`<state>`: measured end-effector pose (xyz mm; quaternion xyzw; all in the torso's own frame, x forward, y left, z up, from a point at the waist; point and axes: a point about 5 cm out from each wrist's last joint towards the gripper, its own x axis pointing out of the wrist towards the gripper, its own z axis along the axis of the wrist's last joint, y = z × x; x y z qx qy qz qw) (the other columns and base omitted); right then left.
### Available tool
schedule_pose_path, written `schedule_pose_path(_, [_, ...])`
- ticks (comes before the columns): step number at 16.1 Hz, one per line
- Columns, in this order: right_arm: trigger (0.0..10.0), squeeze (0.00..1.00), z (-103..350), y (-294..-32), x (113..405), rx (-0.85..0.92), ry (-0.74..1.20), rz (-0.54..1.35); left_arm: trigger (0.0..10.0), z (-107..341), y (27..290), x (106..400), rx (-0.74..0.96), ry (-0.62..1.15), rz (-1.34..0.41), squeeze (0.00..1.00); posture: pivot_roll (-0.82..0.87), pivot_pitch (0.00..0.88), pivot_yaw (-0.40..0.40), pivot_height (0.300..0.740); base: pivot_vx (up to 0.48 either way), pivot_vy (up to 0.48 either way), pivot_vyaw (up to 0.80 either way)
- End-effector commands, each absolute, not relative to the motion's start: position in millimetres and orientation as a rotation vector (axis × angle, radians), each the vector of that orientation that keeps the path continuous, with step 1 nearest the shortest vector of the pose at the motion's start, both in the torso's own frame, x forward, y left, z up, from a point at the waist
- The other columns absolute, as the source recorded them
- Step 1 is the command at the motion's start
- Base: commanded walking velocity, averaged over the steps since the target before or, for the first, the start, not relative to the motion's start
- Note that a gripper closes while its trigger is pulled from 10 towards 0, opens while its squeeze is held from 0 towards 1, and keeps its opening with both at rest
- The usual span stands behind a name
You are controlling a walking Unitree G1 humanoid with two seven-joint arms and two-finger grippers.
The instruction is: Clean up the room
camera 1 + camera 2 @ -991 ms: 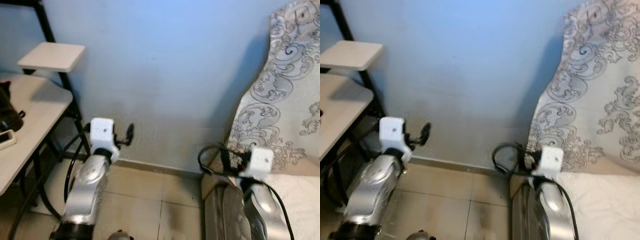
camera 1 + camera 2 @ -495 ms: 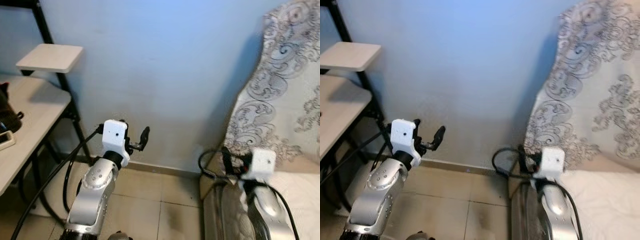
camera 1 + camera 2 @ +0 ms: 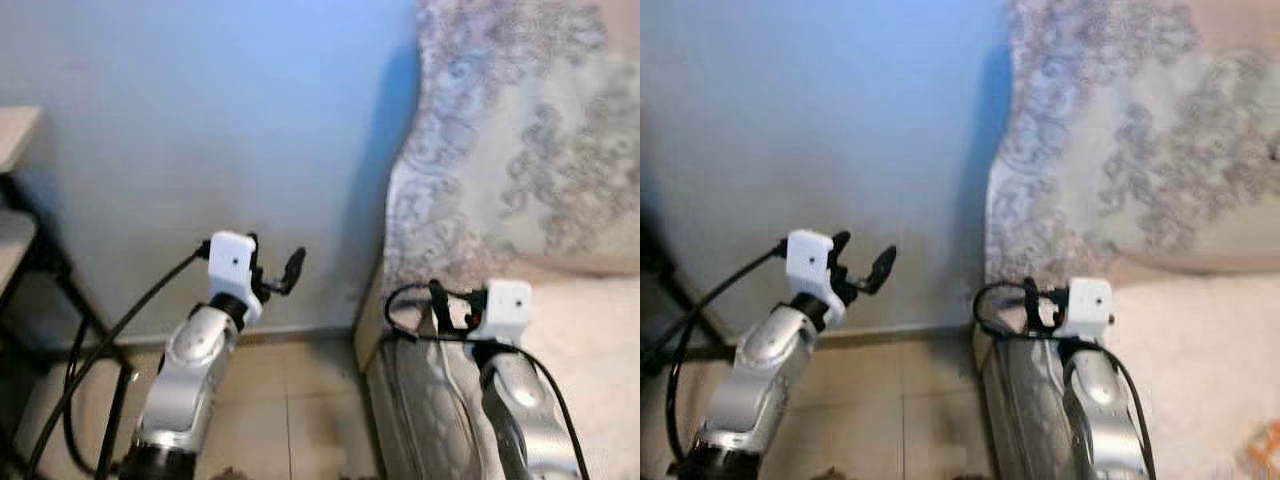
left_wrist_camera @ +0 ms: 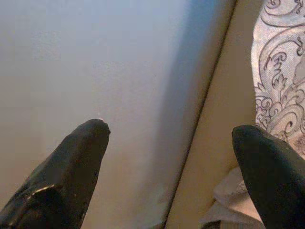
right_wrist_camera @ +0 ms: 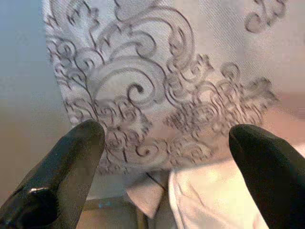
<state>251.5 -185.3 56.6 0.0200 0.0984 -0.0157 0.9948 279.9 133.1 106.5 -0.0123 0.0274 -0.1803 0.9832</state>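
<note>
Plainly the wall (image 3: 200, 120) is the biggest hazard: the robot stands facing it, and a step forward could, I judge, drive the left hand (image 3: 278, 276) into it. Right of the wall hangs a patterned cloth (image 3: 520, 140) above a bed (image 3: 1200, 350); the right hand (image 3: 440, 303), near the cloth's lower edge, might snag it. Both hands are spread apart and hold nothing. No clutter to tidy is clear, save a blurred orange scrap (image 3: 1262, 452) on the bed, far from the wall. Wrist views show the fingers (image 4: 71, 162) (image 5: 66, 157) parted.
</note>
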Motion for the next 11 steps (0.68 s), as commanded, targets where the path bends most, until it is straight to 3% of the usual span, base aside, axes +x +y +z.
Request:
schedule_pose_path(1, [10.0,0.00,58,-187,253,0.033,0.186,-0.044,10.0,111,133,284,-0.029,0.035,-0.377,0.00,0.17,0.000,-0.071,0.740,0.000,0.000,-0.80])
schedule_pose_path(3, [10.0,0.00,57,-189,253,0.036,0.185,-0.060,10.0,109,134,284,-0.012,0.046,-0.392,0.00,0.17,0.000,-0.069,0.740,0.000,0.000,-0.80])
schedule_pose_path(7, [10.0,0.00,70,-201,251,0.057,0.090,-0.151,10.0,104,137,286,0.006,0.060,-0.405,0.00,0.15,0.000,-0.051,0.740,0.000,0.422,-0.79])
schedule_pose_path(11, [10.0,0.00,64,-198,247,0.047,0.127,-0.119,10.0,99,141,291,0.041,0.074,-0.363,0.00,0.13,0.000,-0.047,0.740,0.000,0.000,-0.79])
